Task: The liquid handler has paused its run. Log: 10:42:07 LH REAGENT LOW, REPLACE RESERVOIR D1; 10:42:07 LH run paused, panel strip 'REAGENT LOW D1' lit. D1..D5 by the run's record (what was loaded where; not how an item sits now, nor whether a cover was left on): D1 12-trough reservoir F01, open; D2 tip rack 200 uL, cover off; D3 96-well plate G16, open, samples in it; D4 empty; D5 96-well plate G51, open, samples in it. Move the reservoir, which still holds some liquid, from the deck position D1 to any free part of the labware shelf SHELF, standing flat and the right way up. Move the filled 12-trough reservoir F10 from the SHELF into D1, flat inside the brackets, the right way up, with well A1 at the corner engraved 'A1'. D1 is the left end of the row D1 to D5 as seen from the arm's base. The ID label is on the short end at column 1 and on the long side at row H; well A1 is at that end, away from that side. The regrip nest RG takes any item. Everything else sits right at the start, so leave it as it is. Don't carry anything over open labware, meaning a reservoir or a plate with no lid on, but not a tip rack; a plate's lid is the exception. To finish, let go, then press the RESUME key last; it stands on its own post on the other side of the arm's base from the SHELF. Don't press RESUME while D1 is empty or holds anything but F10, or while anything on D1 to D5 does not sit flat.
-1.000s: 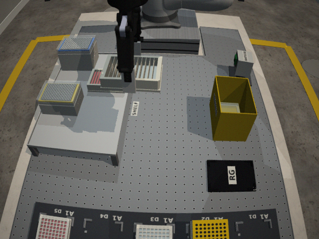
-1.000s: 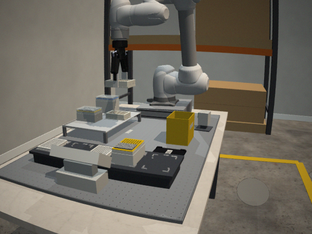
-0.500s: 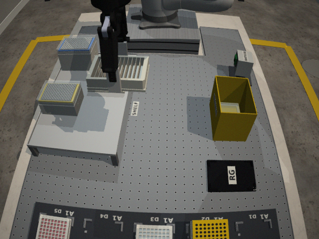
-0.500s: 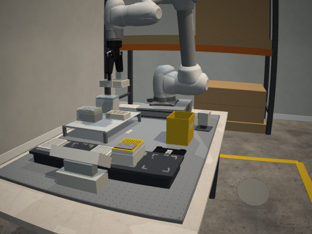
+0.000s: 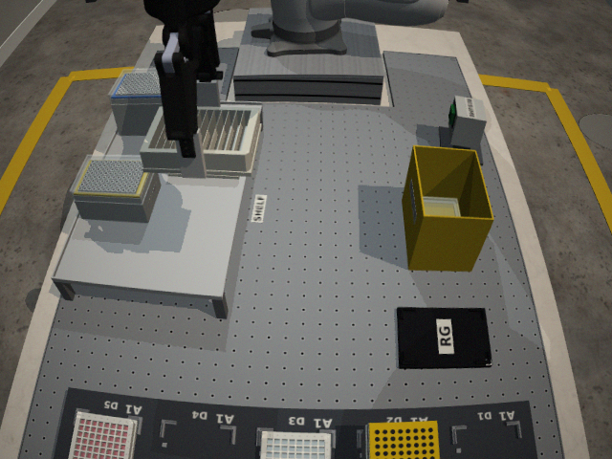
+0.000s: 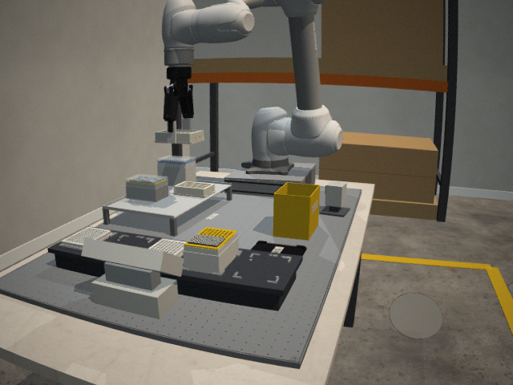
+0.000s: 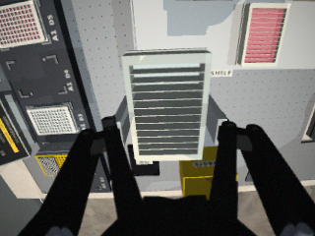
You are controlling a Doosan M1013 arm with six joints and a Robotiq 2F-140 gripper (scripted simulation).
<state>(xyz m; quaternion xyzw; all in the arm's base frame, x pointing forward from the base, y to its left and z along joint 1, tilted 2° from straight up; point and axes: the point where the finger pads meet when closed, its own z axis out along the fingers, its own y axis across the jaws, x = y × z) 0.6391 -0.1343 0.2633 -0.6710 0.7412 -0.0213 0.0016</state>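
My gripper (image 5: 186,146) is shut on a white 12-trough reservoir (image 5: 205,141) with dark troughs. It holds it level, high above the back part of the SHELF (image 5: 148,237). In the exterior view the held reservoir (image 6: 179,135) hangs under the gripper (image 6: 178,120), well clear of the shelf top. The wrist view shows it (image 7: 167,110) lengthwise between my fingers. A second reservoir with pink liquid (image 7: 265,34) (image 6: 193,188) stands on the shelf; the top view hides it behind the held one. The D1 brackets (image 5: 487,429) are empty.
Two tip racks stand on the shelf, one blue-rimmed (image 5: 136,98), one yellow-rimmed (image 5: 113,185). The deck row holds a pink plate in D5 (image 5: 102,437), a plate in D3 (image 5: 295,445) and a yellow tip rack in D2 (image 5: 404,439). A yellow bin (image 5: 447,207), RG nest (image 5: 444,337) and RESUME post (image 5: 467,123) stand right.
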